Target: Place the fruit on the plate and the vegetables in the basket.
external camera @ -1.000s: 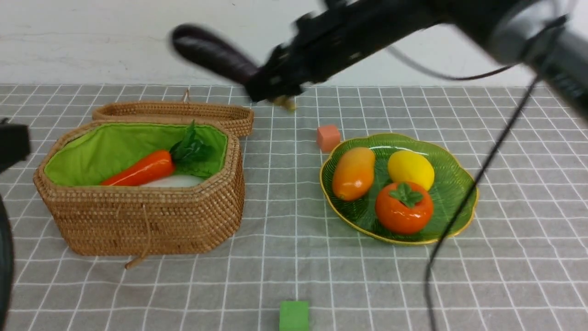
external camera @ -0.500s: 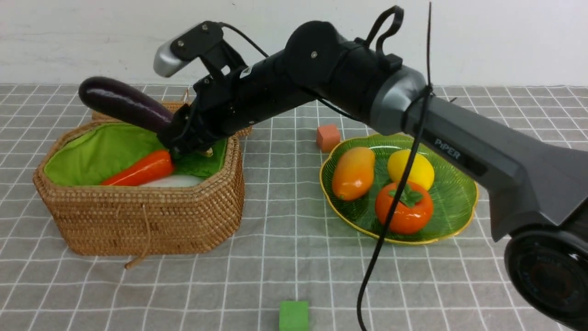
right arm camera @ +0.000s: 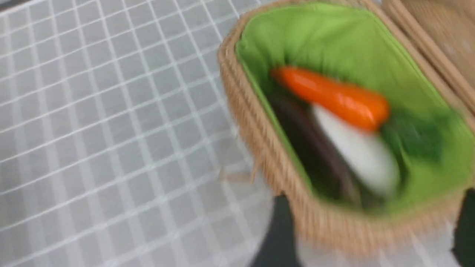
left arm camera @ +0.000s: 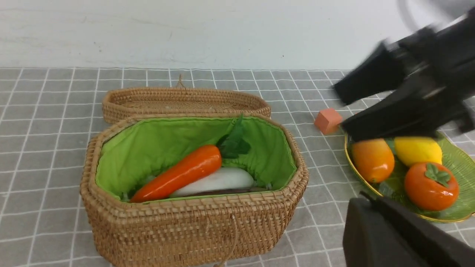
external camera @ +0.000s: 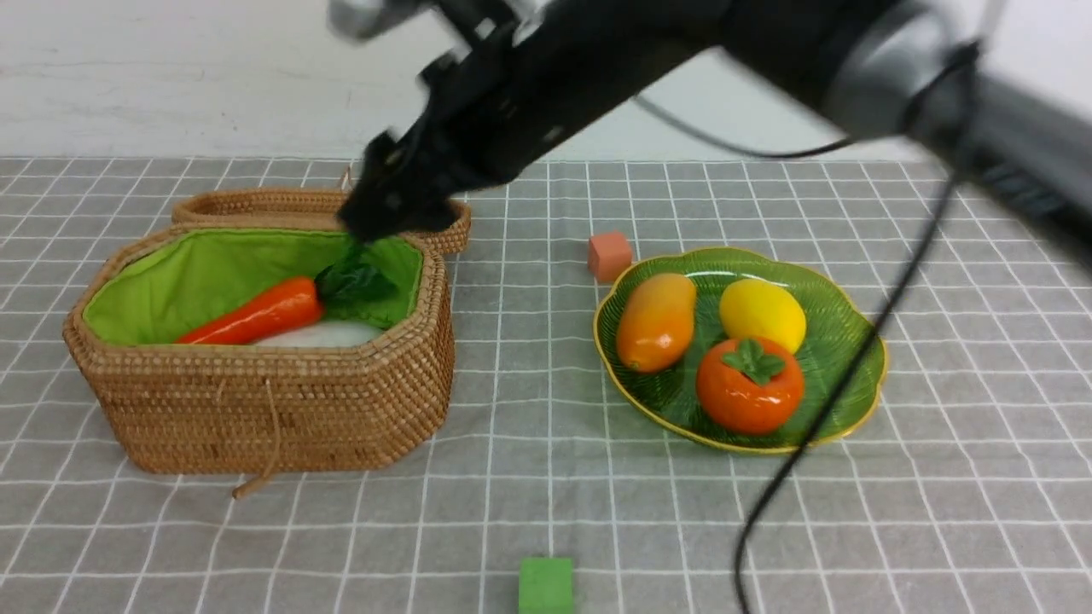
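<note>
veg all in basket [external camera: 256, 409], fruit on plate [external camera: 840, 315]
right gripper [left arm camera: 343, 109] open & empty above basket w/ eggplant [right arm camera: 315, 155] inside; left gripper state unclear.

Lab tabletop: checked cloth [external camera: 597, 529], white wall [external camera: 171, 77]

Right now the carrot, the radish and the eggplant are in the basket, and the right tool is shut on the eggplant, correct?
Not quite. All three lie in the basket, but the right tool holds nothing: the left wrist view shows it open and away from the eggplant.
</note>
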Robot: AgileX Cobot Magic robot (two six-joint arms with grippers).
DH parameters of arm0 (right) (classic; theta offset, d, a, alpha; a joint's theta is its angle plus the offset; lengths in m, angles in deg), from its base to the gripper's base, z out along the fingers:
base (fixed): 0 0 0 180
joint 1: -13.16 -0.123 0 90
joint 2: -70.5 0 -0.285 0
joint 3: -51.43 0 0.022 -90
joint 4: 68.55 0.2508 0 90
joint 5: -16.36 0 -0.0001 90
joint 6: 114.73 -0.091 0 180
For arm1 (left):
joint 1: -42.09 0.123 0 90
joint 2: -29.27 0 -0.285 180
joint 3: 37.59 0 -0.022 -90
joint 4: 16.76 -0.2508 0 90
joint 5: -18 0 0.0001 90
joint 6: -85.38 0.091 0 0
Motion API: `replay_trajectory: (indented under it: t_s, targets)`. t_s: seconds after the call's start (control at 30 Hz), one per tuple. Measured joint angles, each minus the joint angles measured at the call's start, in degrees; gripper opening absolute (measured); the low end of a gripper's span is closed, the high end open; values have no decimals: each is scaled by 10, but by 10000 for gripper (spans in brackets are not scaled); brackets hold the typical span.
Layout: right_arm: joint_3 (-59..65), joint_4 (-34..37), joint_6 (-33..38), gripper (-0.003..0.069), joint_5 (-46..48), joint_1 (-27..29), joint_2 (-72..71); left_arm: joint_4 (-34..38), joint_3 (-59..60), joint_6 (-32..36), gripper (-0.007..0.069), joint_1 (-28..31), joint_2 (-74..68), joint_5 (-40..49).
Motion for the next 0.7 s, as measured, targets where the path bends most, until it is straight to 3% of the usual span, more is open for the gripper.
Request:
replay_trajectory:
  t_s: [0.2, 0.33, 0.47, 0.7]
  targets:
    - [34, -86, -111, 178, 56, 37, -95, 49, 113, 14, -13, 0, 96, -116]
    - [162, -183, -178, 11, 58, 45, -187, 55, 232, 9, -13, 0, 191, -211]
    - [320, -240, -236, -17, 60, 46, -302, 52, 308, 1, -13, 0, 250, -291]
    - [536, -247, -345, -15, 56, 46, -469, 35, 352, 1, -8, 0, 269, -329]
